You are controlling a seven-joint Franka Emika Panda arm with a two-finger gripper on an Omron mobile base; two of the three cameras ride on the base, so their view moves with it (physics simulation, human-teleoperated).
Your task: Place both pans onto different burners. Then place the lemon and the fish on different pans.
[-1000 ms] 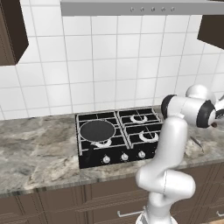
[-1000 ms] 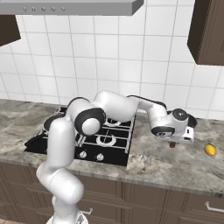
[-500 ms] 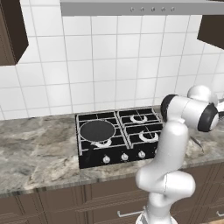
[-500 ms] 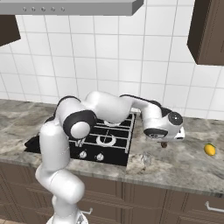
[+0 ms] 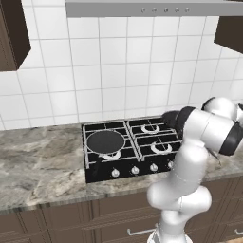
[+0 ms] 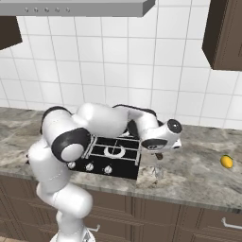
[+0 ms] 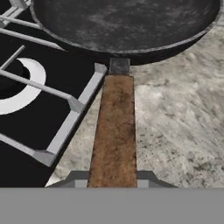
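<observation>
One black pan (image 5: 105,141) rests on the front left burner of the cooktop (image 5: 142,163). The second pan (image 7: 127,22) has a brown handle (image 7: 114,127) running down to my gripper (image 7: 112,177), which is shut on its end. This pan hangs over the cooktop's right edge, half above the grates and half above the counter. A silvery-white burner ring (image 7: 24,89) lies to its left. In the right base view my gripper (image 6: 159,158) is just right of the cooktop (image 6: 113,160). The yellow lemon (image 6: 227,161) lies far right on the counter. A small grey shape (image 6: 158,172), apparently the fish, lies below the hand.
Marble counter (image 5: 42,166) stretches to both sides of the cooktop, with a white tiled wall behind. A range hood (image 5: 156,7) hangs above. Silver knobs (image 5: 135,170) line the cooktop's front. Dark cabinets (image 6: 224,33) hang at the upper corners.
My hand has swung left along the counter toward the cooktop's right edge, carrying the pan by its handle. The lemon and the pan on the front left burner have stayed put.
</observation>
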